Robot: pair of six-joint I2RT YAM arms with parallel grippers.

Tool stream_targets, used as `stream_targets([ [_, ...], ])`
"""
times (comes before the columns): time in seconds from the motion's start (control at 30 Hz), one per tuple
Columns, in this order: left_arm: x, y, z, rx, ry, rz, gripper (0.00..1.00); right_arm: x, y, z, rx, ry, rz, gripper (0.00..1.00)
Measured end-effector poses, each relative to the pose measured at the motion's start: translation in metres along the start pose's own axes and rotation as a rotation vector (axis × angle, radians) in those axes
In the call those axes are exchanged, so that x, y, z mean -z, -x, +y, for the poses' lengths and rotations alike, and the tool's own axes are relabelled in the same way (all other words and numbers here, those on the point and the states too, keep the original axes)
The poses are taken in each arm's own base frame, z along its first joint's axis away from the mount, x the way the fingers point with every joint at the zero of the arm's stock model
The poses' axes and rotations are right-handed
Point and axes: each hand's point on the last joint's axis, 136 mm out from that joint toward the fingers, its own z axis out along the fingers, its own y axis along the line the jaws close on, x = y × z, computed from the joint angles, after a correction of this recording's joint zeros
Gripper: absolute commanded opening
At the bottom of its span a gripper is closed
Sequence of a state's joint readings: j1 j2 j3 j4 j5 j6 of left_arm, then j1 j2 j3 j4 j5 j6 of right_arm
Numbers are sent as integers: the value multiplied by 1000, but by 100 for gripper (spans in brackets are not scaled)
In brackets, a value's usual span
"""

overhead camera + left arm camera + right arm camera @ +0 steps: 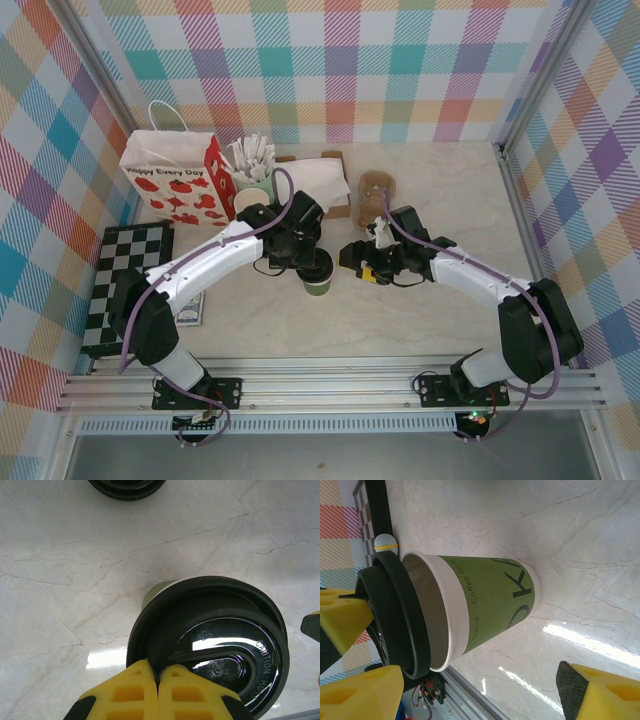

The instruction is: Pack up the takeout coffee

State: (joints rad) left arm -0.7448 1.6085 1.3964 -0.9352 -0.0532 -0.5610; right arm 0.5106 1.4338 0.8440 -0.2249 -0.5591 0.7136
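Observation:
The takeout coffee cup (pixel 490 600), green with a cream rim, stands on the marble table (pixel 420 310) at mid-table (pixel 319 287). Its black lid (pixel 220 645) hangs tilted over the mouth. One edge is near the rim, and the cream inside shows beneath it (pixel 427 615). My left gripper (pixel 158 672) is shut on the lid's edge from above (pixel 305 250). My right gripper (pixel 362 265) stands open just right of the cup. In its wrist view the right gripper (pixel 480 685) has the cup ahead of its fingers (pixel 600 690), untouched.
A white gift bag (pixel 175 180) with red apples stands at the back left, next to a cup of white sticks (pixel 250 165). Brown items (pixel 375 190) lie behind the right gripper. A checkerboard mat (pixel 125 280) lies at the left. Another black lid (pixel 127 486) sits nearby.

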Motion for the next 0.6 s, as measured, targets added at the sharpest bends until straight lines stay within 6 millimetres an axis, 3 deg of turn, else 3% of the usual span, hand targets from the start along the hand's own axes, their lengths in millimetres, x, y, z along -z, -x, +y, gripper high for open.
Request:
stream_targets([
  [0.6,-7,-3,-2,-1,-2,24,0,-6,-6,5,34,20,27,73],
])
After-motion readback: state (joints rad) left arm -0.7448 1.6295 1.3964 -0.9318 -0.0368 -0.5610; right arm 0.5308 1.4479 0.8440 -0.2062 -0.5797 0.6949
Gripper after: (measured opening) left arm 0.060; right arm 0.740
